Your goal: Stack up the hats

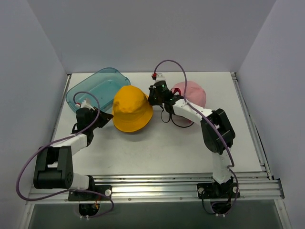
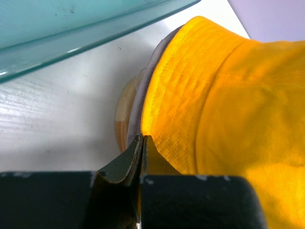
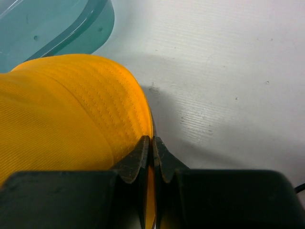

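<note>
Bucket hat (image 1: 132,109), yellow-orange, brim nipped on opposite sides by left pincer (image 2: 142,145) and right pincer (image 3: 152,145), both closed tight on fabric, likely to keep it spread over wooden stand (image 2: 125,114).

White table (image 1: 157,148): teal tub (image 1: 93,86), pink cap (image 1: 194,93).

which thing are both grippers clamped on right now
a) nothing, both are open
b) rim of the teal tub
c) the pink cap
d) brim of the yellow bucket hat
D: in the wrist views the left gripper and the right gripper each have their fingers closed on the brim of the yellow bucket hat, on opposite sides of it.
</note>
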Motion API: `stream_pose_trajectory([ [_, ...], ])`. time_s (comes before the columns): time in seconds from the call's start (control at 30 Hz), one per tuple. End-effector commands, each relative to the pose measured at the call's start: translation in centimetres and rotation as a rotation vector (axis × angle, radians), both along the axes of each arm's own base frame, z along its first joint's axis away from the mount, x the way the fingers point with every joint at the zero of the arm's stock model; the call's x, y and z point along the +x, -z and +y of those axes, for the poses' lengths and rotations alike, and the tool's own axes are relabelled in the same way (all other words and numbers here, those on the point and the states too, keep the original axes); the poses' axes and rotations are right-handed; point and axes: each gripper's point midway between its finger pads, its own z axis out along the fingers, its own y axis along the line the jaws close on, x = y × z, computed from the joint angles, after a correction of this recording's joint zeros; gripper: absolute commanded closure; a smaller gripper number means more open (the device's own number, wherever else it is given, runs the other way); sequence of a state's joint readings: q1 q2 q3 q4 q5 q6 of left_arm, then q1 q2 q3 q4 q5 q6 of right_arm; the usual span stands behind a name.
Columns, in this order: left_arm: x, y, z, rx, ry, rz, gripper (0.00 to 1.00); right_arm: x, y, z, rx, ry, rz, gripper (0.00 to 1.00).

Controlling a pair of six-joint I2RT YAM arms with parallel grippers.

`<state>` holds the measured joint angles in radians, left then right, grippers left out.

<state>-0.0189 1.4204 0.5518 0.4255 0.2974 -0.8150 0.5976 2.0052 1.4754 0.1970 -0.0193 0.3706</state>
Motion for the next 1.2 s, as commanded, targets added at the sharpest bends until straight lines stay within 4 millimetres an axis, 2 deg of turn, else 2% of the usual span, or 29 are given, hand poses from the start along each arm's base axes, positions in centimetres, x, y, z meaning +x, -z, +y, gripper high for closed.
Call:
stream_pose_trajectory([
  [0.0,-1.8,0.3,0.9,0.062,-0.028,0.055,0.98,-0.7,3.8,-5.4,-0.17,0.073,0.065,1.0],
  [0.13,-2.6,-2.1,2.1,0.111,-0.075,0.025,0.97,-1.0,3.5,-5.1,-0.159,0.045,0.05,1.0],
  [0.33,-3.4,-2.5,2.9,0.148,-0.085,0.057,0.94,-1.1,3.1,-5.9,-0.177,0.063,0.039,1.0],
  [0.47,-3.8,-2.7,3.1,0.154,-0.089,0.061,0.83,-1.6,3.1,-5.9,-0.177,0.047,0.034,0.99],
  [0.5,-3.8,-2.9,3.1,0.153,-0.09,0.06,0.78,-1.6,2.9,-5.6,-0.166,0.031,0.028,0.98],
  [0.53,-3.7,-3.9,3.2,0.153,-0.096,0.034,0.74,-1.8,2.9,-5.5,-0.164,0.022,0.026,0.97],
  [0.57,-4.4,-3.8,3.3,0.154,-0.101,0.061,0.71,-1.9,3.0,-5.4,-0.158,0.019,0.024,0.96],
  [0.6,-4.5,-4.2,3.4,0.154,-0.106,0.056,0.64,-2.0,3.1,-5.4,-0.148,0.018,0.015,0.96],
  [0.67,-5.0,-6.0,3.5,0.154,-0.119,0.023,0.54,-2.1,3.3,-5.5,-0.147,0.019,0.012,0.96],
  [0.7,-5.1,-6.6,3.5,0.15,-0.125,0.012,0.45,-2.1,3.3,-5.5,-0.148,0.019,0.015,0.96],
  [0.8,-5.5,-10.1,2.8,0.127,-0.096,-0.077,0.37,-2.0,3.0,-5.5,-0.143,0.024,0.009,0.94],
  [0.83,-5.8,-11.3,2.5,0.125,-0.081,-0.112,0.34,-2.0,2.9,-5.5,-0.141,0.025,0.008,0.89],
  [0.97,-7.0,-14.2,1.3,0.142,-0.008,-0.182,0.32,-1.9,1.0,-5.1,-0.119,0.02,-0.017,0.78],
  [1.03,-7.5,-14.2,0.7,0.128,0.016,-0.192,0.32,-1.8,-0.7,-4.8,-0.096,0.013,-0.036,0.72],
  [1.07,-7.4,-14.5,0.3,0.118,0.032,-0.22,0.32,-1.9,-1.3,-4.7,-0.087,0.013,-0.041,0.71],
  [1.13,-7.9,-13.7,-1.0,0.084,0.085,-0.233,0.32,-2.2,-3.3,-4.2,-0.046,-0.006,-0.059,0.69],
  [1.17,-7.7,-14.1,-1.4,0.069,0.095,-0.27,0.32,-2.4,-4.3,-3.9,-0.023,-0.019,-0.073,0.68],
])
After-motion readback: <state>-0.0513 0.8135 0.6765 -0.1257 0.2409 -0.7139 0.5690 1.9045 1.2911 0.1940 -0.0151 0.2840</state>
